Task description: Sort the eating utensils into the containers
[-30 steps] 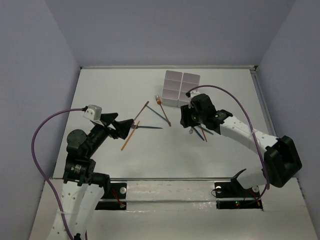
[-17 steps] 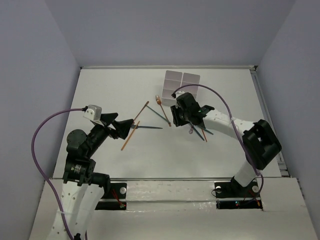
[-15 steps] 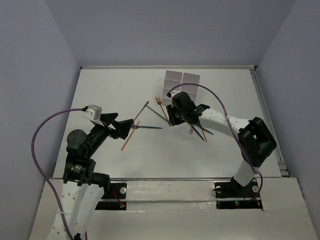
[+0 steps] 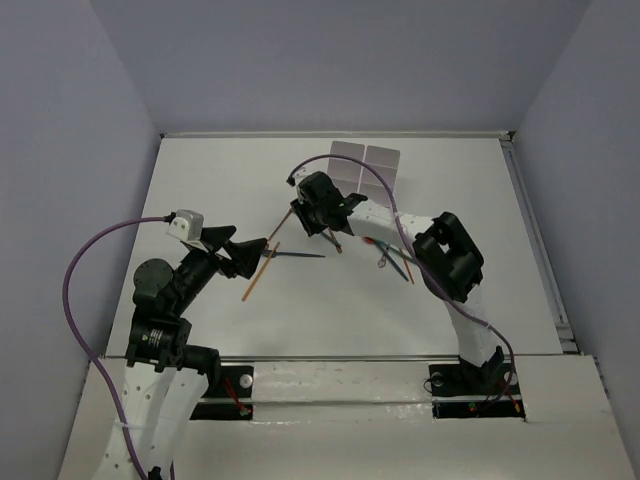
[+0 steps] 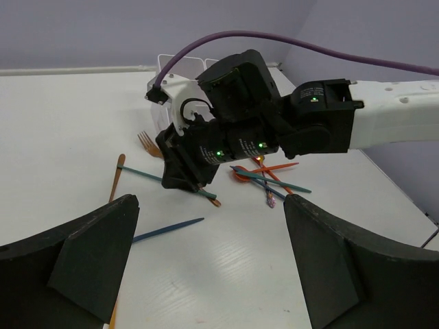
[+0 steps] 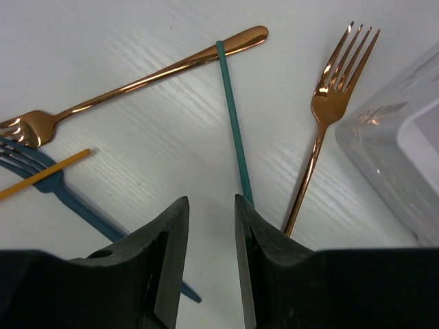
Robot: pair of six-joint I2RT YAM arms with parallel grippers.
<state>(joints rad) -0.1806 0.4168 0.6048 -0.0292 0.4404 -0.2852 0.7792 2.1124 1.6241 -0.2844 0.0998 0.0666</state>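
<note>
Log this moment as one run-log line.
left claw: open, empty | right claw: open, empty, low over teal utensil beside copper fork | containers: next to that fork

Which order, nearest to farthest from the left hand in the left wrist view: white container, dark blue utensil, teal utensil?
1. Dark blue utensil, just ahead of left hand.
2. Teal utensil, centre, beneath right hand.
3. White container, at the back.

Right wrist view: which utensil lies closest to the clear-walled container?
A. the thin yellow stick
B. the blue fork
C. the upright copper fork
C: the upright copper fork lies just left of the container, while the blue fork and yellow stick lie far to the left.
</note>
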